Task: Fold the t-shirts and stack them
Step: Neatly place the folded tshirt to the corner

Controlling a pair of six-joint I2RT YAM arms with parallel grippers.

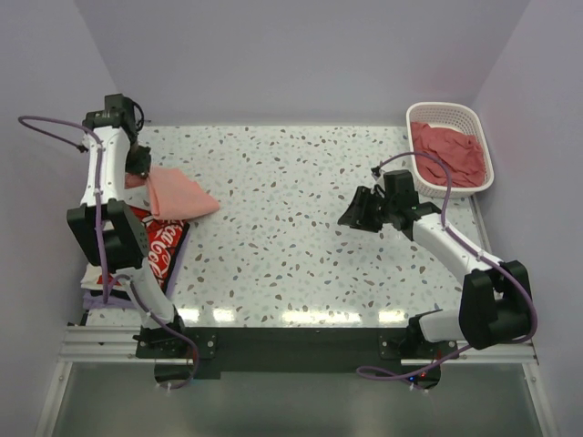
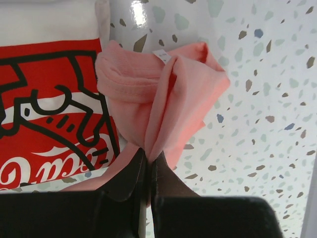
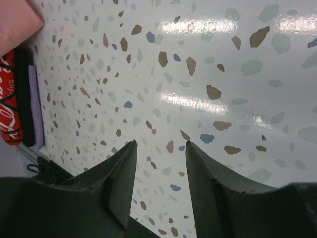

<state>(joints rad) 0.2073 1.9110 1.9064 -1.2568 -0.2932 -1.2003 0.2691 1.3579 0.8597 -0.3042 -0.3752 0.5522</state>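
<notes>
My left gripper point(image 1: 138, 168) point(image 2: 148, 156) is shut on a folded salmon-pink t-shirt point(image 1: 179, 193) point(image 2: 158, 94) at the table's left side. The shirt hangs from the jaws, partly over a white t-shirt with red-and-black logo print point(image 1: 162, 244) point(image 2: 44, 114). That printed shirt tops a stack at the left edge, with a pale purple shirt point(image 3: 33, 106) under it. My right gripper point(image 1: 357, 211) point(image 3: 159, 145) hovers open over bare terrazzo table at the right, nothing between its fingers. More salmon-pink t-shirts point(image 1: 448, 153) lie bunched in the basket.
A white slatted plastic basket point(image 1: 475, 127) stands at the back right corner. The speckled table point(image 1: 291, 228) spreads between the two arms. Purple-grey walls close in on the left, back and right.
</notes>
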